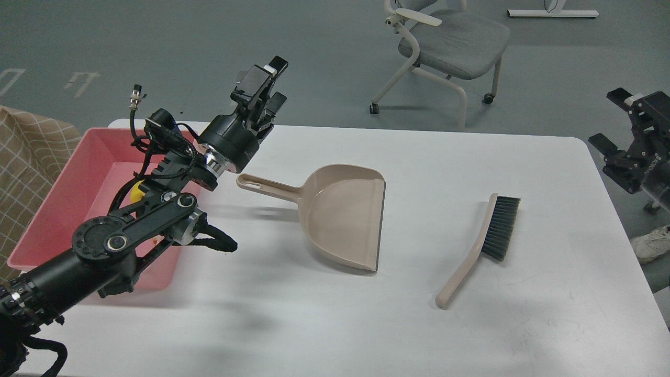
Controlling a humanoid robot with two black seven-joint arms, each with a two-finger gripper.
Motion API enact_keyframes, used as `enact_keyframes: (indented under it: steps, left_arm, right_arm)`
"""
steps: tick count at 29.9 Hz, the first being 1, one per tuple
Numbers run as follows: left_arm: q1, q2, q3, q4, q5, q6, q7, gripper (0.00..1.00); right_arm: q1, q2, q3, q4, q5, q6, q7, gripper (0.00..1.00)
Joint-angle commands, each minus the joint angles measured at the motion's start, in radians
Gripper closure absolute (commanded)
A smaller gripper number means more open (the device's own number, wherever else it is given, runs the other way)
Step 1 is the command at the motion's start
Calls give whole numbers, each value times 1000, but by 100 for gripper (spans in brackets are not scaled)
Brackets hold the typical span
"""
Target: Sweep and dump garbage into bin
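The pink bin stands at the table's left edge. A bit of the yellow sponge shows inside it, mostly hidden behind my left arm. The bread is hidden. My left gripper is open and empty, raised above the table's far edge, to the right of the bin and above the dustpan handle. My right gripper is open and empty, raised off the table's right edge, well away from the brush.
A beige dustpan lies mid-table, its handle pointing left toward the bin. A beige hand brush with dark bristles lies flat to its right. A grey chair stands beyond the table. Checked cloth is at far left.
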Motion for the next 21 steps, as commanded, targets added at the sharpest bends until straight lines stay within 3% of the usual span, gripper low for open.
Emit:
enact_keyframes:
  steps: [1,7,15,21]
  left_arm:
    - [-4,-22,-46,-28,-52,-33,-1,2]
    - [6,-21,-121,-65,-127,-116,-5,2]
    - [40,-18,-210,-65,-184,-323,-7,2]
    - [51,-25,-228,-65,-189,-349,4,2]
  right_arm:
    - [58,84,31,2,0,0,0,2]
    - [126,158,33,5,0,0,-2,4]
    - [181,285,31,10,14,0,-3,1]
    - [192,317,31,10,12,0,-9,1]
